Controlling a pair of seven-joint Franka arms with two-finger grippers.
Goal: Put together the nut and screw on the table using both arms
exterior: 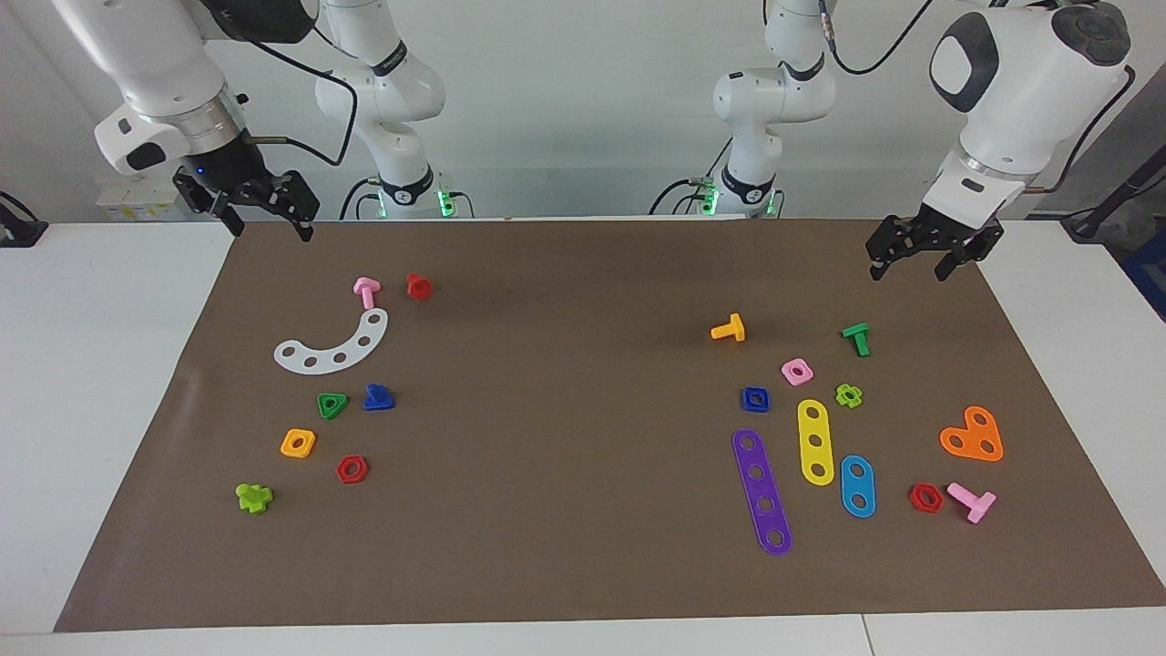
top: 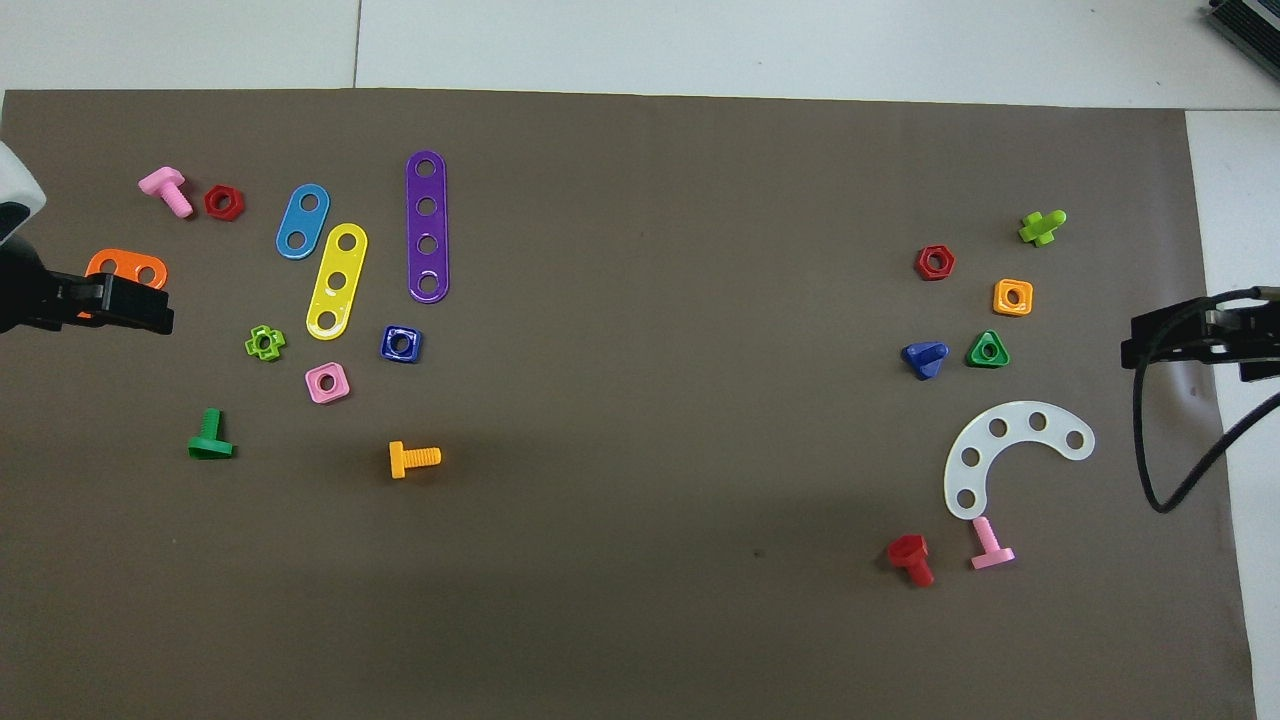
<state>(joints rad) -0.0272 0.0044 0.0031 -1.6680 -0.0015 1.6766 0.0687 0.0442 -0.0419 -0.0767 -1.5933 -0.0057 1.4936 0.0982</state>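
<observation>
The dark-blue square nut [exterior: 754,398] [top: 401,343] lies flat on the brown mat [exterior: 565,437] toward the left arm's end, beside the pink square nut [exterior: 797,371]. The dark-blue screw with the triangular head [exterior: 378,398] [top: 925,358] lies toward the right arm's end, beside the green triangular nut [exterior: 332,405]. My left gripper [exterior: 909,271] [top: 120,305] hangs open and empty above the mat's edge at its own end. My right gripper [exterior: 271,228] [top: 1190,340] hangs open and empty above the mat's edge at its end. Both are well apart from the nut and screw.
Near the nut lie purple [exterior: 761,490], yellow [exterior: 815,441] and blue [exterior: 857,486] hole strips, an orange heart plate [exterior: 973,435] and several small screws and nuts. Near the screw lie a white curved strip [exterior: 333,344], an orange square nut [exterior: 298,443] and a red nut [exterior: 352,469].
</observation>
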